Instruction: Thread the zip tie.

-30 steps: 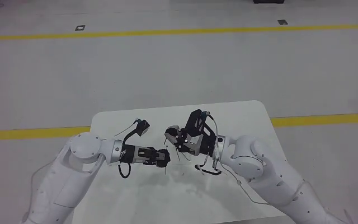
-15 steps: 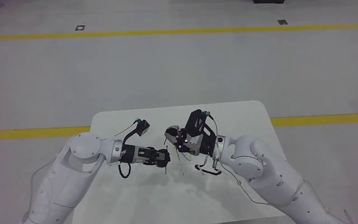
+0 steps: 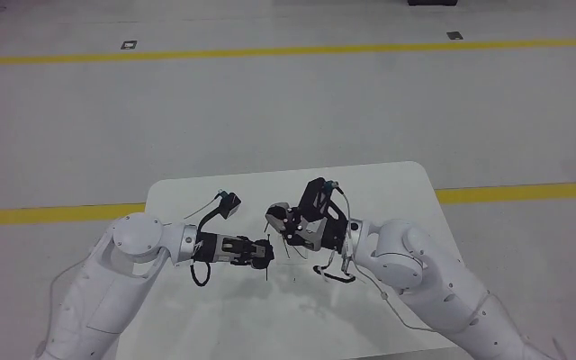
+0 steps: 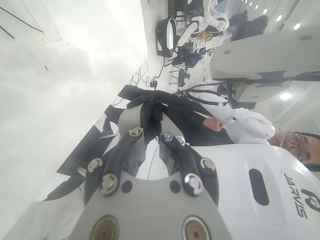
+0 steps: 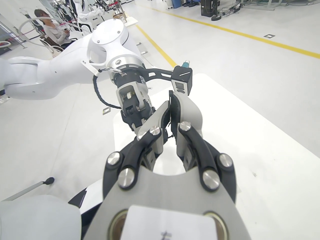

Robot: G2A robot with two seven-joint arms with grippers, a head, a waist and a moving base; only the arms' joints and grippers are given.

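**Both grippers pinching shut mid-air over the table, zip tie between them**

The left gripper point(image 3: 263, 254) is hanging over the near-left part of the white table point(image 3: 387, 184) and pointing right. Its fingers are pressing tight together. The zip tie point(image 3: 267, 266) is showing as a thin black strand poking down out of the fingertips, toward the near side of the table. It is not lying flat on the surface.

The right gripper point(image 3: 275, 219) is sitting just beyond the left one and slightly to its right, pointing left. The two tips are nearly meeting, and I cannot tell if they are touching. In the right wrist view its dark pads point(image 5: 175, 111) are closing flush against each other with no gap. A thin black piece is crossing between the finger bases lower down.

From the top, another black strand point(image 3: 286, 248) is trailing down from under the right gripper, near the first strand. I cannot tell if it is the same tie or a separate one, or if any end is going through the head.

A yellow floor line point(image 3: 288, 49) is running across the far side of the scene, well beyond the table.
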